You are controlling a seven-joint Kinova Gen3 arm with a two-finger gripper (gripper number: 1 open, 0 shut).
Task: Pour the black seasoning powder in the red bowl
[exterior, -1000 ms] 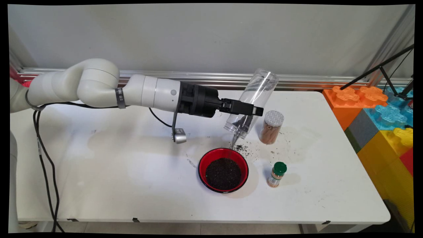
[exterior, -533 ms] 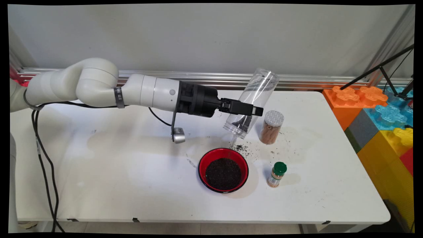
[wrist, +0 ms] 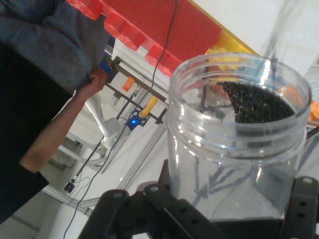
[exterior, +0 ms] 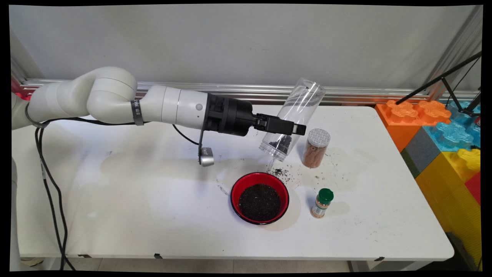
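Main view: a clear plastic jar, tilted mouth-down with dark grains at its mouth, is clamped between the closed fingers of the black two-finger gripper above a white table. A red bowl of dark grains is seen below, with spilled grains scattered beside it and a grey wall behind.

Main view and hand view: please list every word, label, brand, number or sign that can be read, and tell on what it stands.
No text can be read in either view.
Band on the arm's wrist: dark marks, too small to read.
Green-capped spice bottle: its label is too small to read.
Clear jar held in the gripper: no label shows.
Grey-lidded jar: no label shows.
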